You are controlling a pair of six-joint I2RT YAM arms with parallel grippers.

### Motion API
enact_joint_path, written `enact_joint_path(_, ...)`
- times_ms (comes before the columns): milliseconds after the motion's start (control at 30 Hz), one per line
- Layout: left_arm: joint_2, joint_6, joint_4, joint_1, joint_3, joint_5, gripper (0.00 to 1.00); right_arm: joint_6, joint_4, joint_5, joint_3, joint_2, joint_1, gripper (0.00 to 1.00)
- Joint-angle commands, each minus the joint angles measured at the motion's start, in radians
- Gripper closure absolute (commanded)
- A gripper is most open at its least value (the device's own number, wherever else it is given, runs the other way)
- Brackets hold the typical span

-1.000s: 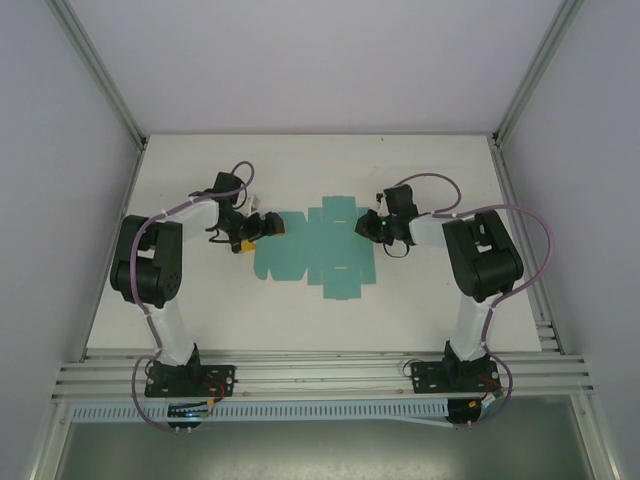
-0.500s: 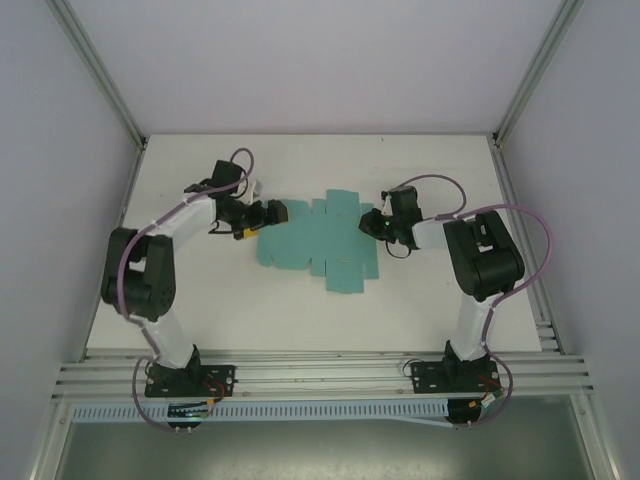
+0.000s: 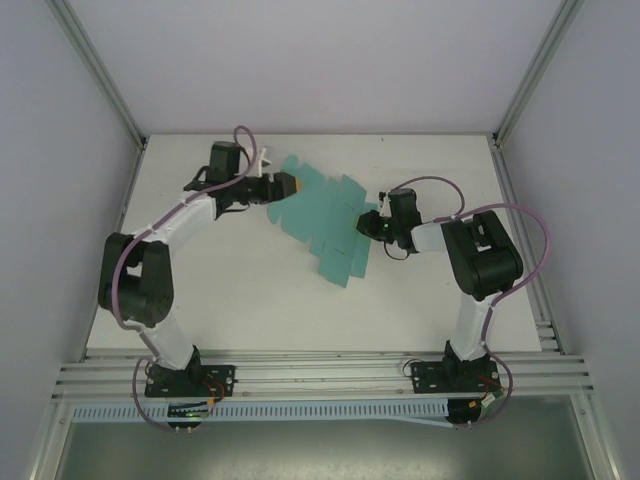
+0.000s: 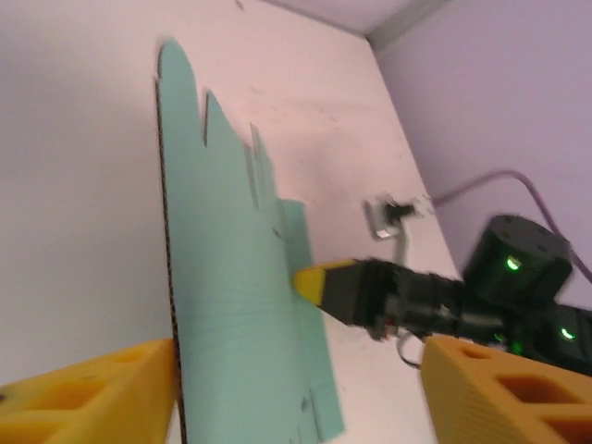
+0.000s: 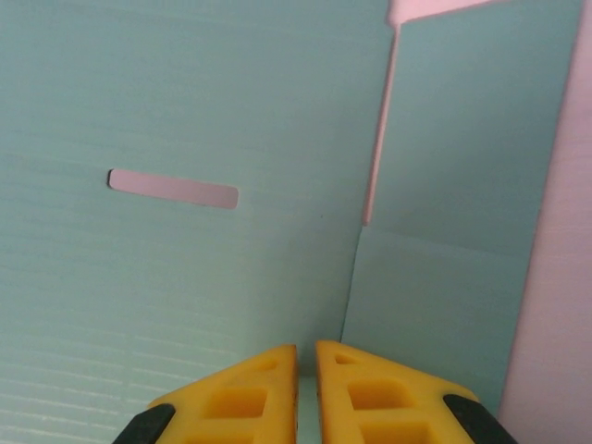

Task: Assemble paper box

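White table (image 3: 200, 290), lilac walls: the paper box (image 3: 322, 222), a teal die-cut sheet not yet folded, lies slantwise near the middle of the table between my two arms, its flaps and tabs fanned out. My right claw (image 3: 368, 222) meets the sheet's right edge. Its yellow fingers (image 5: 236, 398) are pressed together, tips down on the paper, just short of a narrow slot (image 5: 173, 189) and a cut between two flaps. My left claw (image 3: 287, 185) is at the sheet's far-left corner with its fingers spread. The sheet stands edge-on between them, touching one finger (image 4: 88, 398) and well clear of the other. That corner is raised off the table. Purple cables (image 3: 430, 182) loop over both black-and-white arms. Aluminium posts (image 3: 100, 70) frame the table's far corners, and a ribbed rail (image 3: 320, 375) carries both bases at the near edge.
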Motion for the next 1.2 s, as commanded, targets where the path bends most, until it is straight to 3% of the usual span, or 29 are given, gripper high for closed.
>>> enact_joint_path(0, 0.055, 0.011, -0.066, -0.023, 0.002, 0.102, 0.43, -0.013, -0.185, -0.026, -0.056, 0.089, 0.029, 0.86)
enact_joint_path(100, 0.072, 0.0, -0.064, -0.022, 0.006, 0.123, 0.47, -0.016, -0.185, -0.024, -0.052, 0.091, 0.029, 0.86)
enact_joint_path(200, 0.06, 0.021, -0.105, -0.023, 0.015, 0.075, 0.52, -0.02, -0.192, -0.023, -0.048, 0.094, 0.029, 0.86)
enact_joint_path(333, 0.025, 0.091, -0.23, -0.023, 0.03, -0.096, 0.53, -0.044, -0.232, -0.001, -0.039, 0.094, 0.029, 0.86)
enact_joint_path(433, 0.025, 0.133, -0.306, -0.022, 0.046, -0.188, 0.58, -0.066, -0.26, 0.006, -0.027, 0.091, 0.029, 0.86)
enact_joint_path(533, 0.035, 0.141, -0.32, -0.022, 0.06, -0.196, 0.67, -0.083, -0.27, 0.005, -0.027, 0.073, 0.029, 0.85)
enact_joint_path(600, 0.034, 0.133, -0.307, -0.022, 0.06, -0.209, 0.78, -0.096, -0.286, 0.013, -0.022, 0.053, 0.029, 0.83)
enact_joint_path(700, 0.017, 0.136, -0.29, -0.023, 0.046, -0.227, 0.86, -0.119, -0.33, 0.024, 0.003, 0.003, 0.028, 0.77)
enact_joint_path(800, -0.022, 0.142, -0.274, -0.023, 0.01, -0.285, 1.0, -0.125, -0.375, 0.024, 0.04, -0.067, 0.028, 0.72)
enact_joint_path(1067, -0.158, 0.109, -0.168, -0.028, -0.158, -0.351, 1.0, -0.018, -0.306, -0.07, 0.081, -0.236, 0.046, 0.7)
enact_joint_path(1167, -0.182, 0.098, -0.151, -0.038, -0.189, -0.374, 1.0, 0.01, -0.284, -0.113, 0.122, -0.201, 0.093, 0.77)
